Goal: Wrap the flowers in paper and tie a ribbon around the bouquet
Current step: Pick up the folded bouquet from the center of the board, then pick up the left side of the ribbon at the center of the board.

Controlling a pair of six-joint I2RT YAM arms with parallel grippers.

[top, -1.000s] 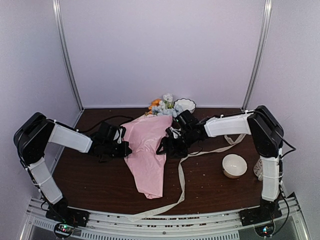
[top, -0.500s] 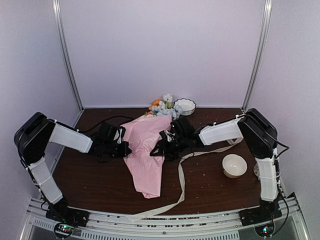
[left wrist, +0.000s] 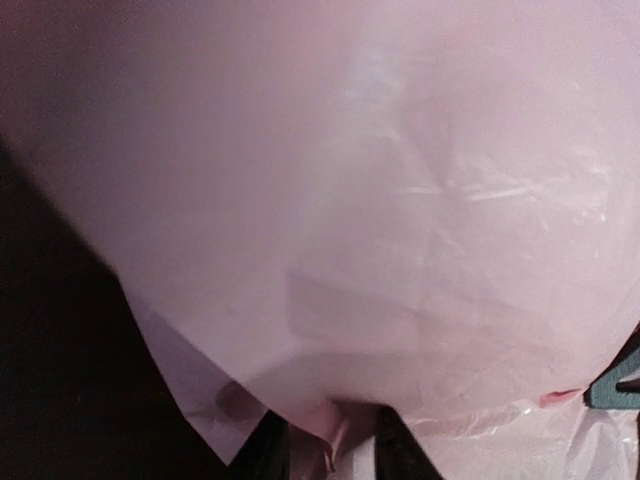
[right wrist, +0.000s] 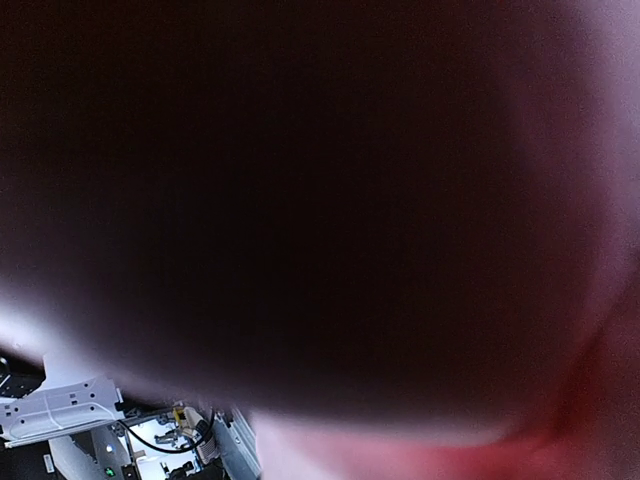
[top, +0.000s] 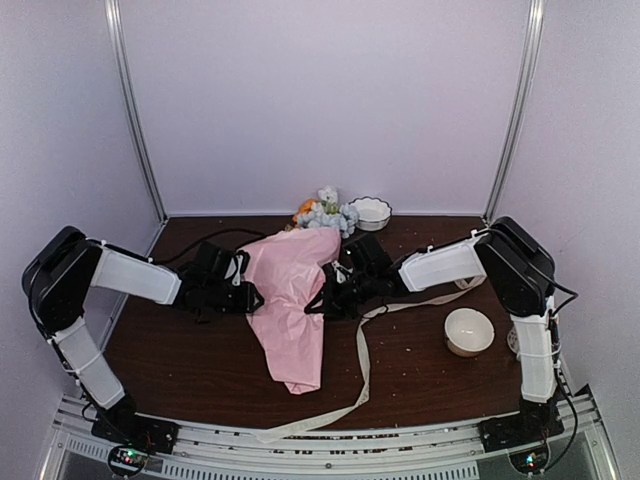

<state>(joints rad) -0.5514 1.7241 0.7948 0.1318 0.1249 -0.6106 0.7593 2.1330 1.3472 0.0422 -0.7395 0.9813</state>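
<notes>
A dark brown table (top: 420, 370) stands in a booth of pale walls; the pink paper (top: 295, 300) lies down its middle in a loose crumpled drape, narrowing toward the near edge. The flowers (top: 322, 212) show only as blue, white and orange blooms past the paper's far end, beside a white bowl (top: 370, 211); their stems are hidden, presumably under the sheet. The ribbon (top: 362, 360) runs untied from under the right arm, down beside the paper to the near rail; a second bowl (top: 468, 330) sits to the right, apart from it.

The left gripper (top: 250, 295) meets the paper's left edge; in its wrist view the paper (left wrist: 350, 200) fills nearly everything, and only the stubs of the fingers (left wrist: 268, 455) show, a narrow gap between them with paper bulging in. The right gripper (top: 322, 298) is at the paper's right edge; its wrist view is a dark blur (something pressed close to the lens), so I cannot tell how its jaws stand.
</notes>
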